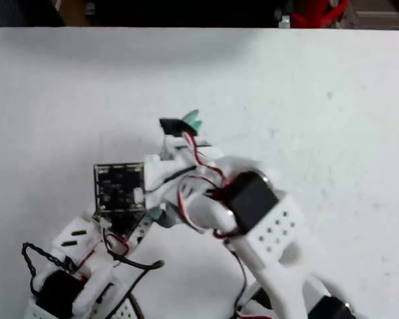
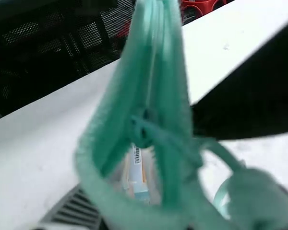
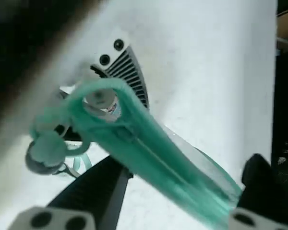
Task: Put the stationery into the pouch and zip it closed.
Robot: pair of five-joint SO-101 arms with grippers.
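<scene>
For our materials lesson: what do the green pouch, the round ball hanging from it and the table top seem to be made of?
The pouch looks like soft fabric, plush or felt, with fuzzy matte edges; a clear panel, probably plastic, shows the contents. The ball seems a fluffy pompom, though blurred. The table is smooth, white, faintly speckled; perhaps laminate.

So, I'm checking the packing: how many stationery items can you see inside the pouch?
1: a white-and-orange item just inside the open end of the green pouch; more may be hidden.
</scene>
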